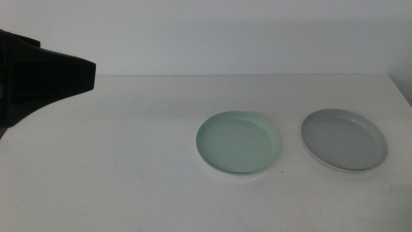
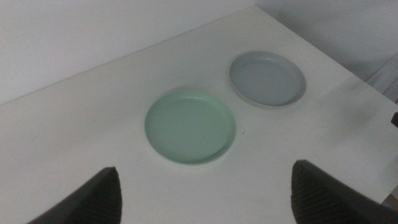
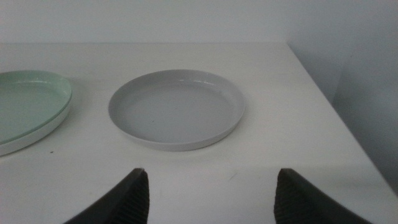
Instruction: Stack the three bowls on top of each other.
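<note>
— White table (image 1: 129, 180) against a pale wall. Where do the bowls sit?

— The mint green bowl (image 1: 238, 143) lies flat near the middle of the table in the middle view. A white rim shows under its near edge, so it appears to rest on the white bowl (image 1: 239, 174), though only that thin sliver is visible. The grey bowl (image 1: 344, 139) lies flat to its right, near it but apart, with a strip of bare table between the two rims.

— Are all of them upright?

— Yes, each sits flat with its hollow facing up, and nothing lies inside them.

— And the arms?

— A dark part of the left arm juts in at the upper left of the middle view, well apart from the bowls. The left gripper (image 2: 205, 193) hangs above the table, looking down on the mint green bowl (image 2: 190, 126) and the grey bowl (image 2: 267, 78); its jaws stand wide apart and hold nothing.

— The right one?

— The right gripper (image 3: 211, 196) hovers low, facing the grey bowl (image 3: 176, 108), with the mint green bowl (image 3: 28, 109) at the side. Its jaws are also spread apart and hold nothing, clear of the rim.
</note>
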Robot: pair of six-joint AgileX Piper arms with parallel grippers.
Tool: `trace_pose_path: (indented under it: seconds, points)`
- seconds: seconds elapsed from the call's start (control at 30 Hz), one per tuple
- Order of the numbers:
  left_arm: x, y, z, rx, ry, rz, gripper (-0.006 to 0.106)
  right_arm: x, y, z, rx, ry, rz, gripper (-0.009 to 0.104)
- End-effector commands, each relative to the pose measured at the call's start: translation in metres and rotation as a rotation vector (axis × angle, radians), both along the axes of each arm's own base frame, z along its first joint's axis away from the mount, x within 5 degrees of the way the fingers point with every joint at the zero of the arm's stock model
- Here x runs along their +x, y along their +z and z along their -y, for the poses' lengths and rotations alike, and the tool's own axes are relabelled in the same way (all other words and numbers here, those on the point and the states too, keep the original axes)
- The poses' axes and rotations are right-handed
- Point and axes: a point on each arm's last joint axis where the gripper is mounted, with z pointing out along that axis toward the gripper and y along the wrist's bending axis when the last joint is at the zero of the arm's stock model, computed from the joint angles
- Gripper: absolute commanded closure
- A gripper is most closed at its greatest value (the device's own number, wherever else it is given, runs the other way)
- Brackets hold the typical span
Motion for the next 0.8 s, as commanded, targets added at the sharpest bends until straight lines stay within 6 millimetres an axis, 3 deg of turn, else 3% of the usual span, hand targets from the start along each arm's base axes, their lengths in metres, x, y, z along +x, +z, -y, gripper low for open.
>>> trace_pose_path:
  seconds: [0.0, 0.23, 0.43, 0.53, 0.77]
  points:
    - [0.0, 0.013, 0.001, -0.075, 0.009, 0.062, 0.01, -0.002, 0.026, 0.0, 0.017, -0.001, 0.126, 0.041]
    - [0.0, 0.013, 0.001, -0.075, 0.009, 0.062, 0.01, -0.005, 0.113, -0.002, 0.041, 0.004, 0.014, 0.041]
    - [0.0, 0.013, 0.001, -0.077, 0.01, 0.06, 0.01, 0.021, 0.18, -0.001, 0.045, 0.005, -0.157, 0.041]
    - [0.0, 0.013, 0.001, -0.077, 0.01, 0.06, 0.01, 0.043, 0.203, 0.0, 0.048, 0.005, -0.202, 0.041]
    - [0.0, 0.013, 0.001, -0.077, 0.01, 0.06, 0.01, 0.102, 0.228, 0.0, 0.091, 0.009, -0.347, 0.041]
